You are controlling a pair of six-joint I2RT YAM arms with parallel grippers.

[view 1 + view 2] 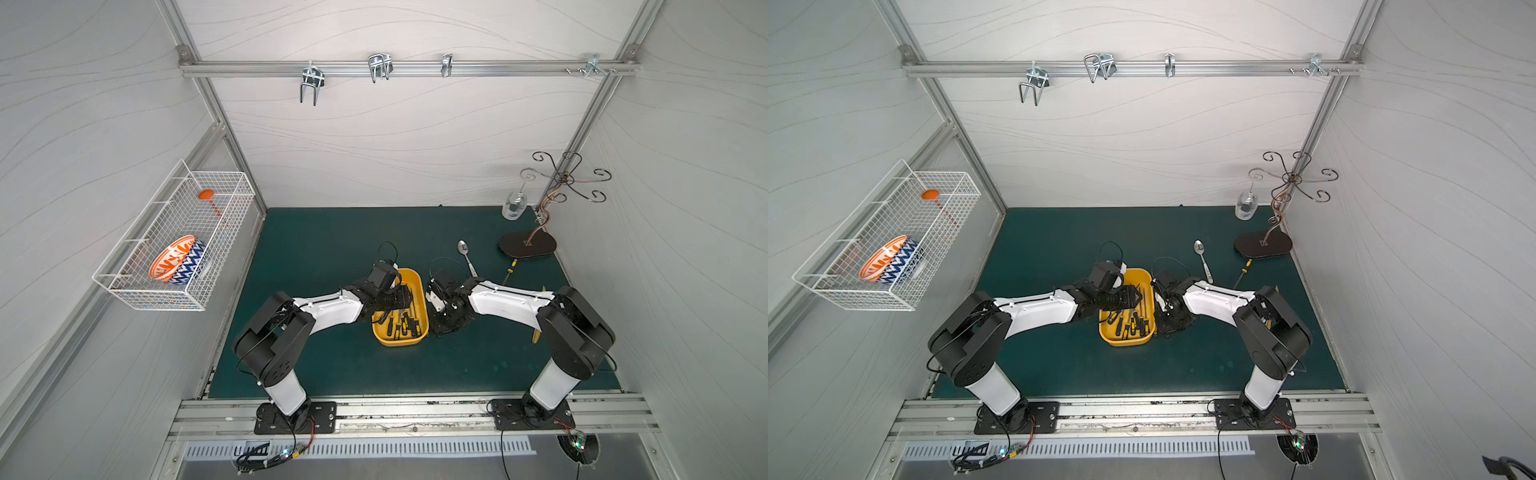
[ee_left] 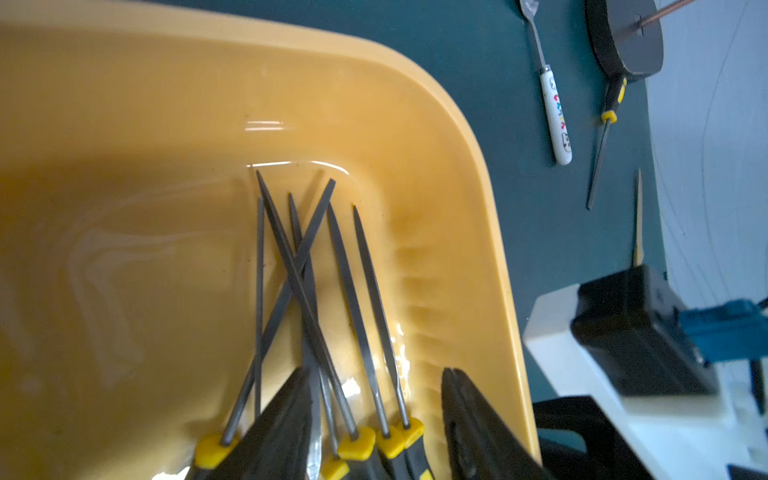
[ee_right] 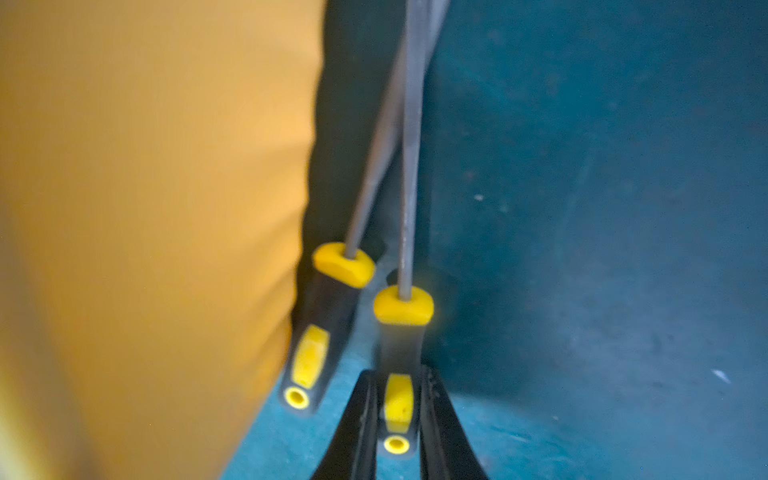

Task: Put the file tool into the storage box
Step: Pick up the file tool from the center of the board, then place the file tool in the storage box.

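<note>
The yellow storage box (image 1: pixel 401 343) (image 1: pixel 1125 341) sits mid-mat, with several black-and-yellow file tools (image 2: pixel 353 291) lying inside. My left gripper (image 2: pixel 376 395) (image 1: pixel 405 297) hovers low over them, open, with its fingers on either side of the file handles and gripping none. Beside the box's outer wall (image 3: pixel 145 208), my right gripper (image 3: pixel 398 374) (image 1: pixel 442 330) is shut on the handle of a file tool (image 3: pixel 403 307) that lies on the green mat. A second file tool (image 3: pixel 345 266) lies between the held one and the box. In both top views the right gripper hides these two files.
Another file (image 1: pixel 510 272) and a spoon (image 1: pixel 467 255) lie far right, near a black stand base (image 1: pixel 528 245) and a glass jar (image 1: pixel 514 205). A white wire basket (image 1: pixel 124 286) with a bowl hangs on the left wall. A thin wooden stick (image 2: pixel 638 216) lies by the right arm.
</note>
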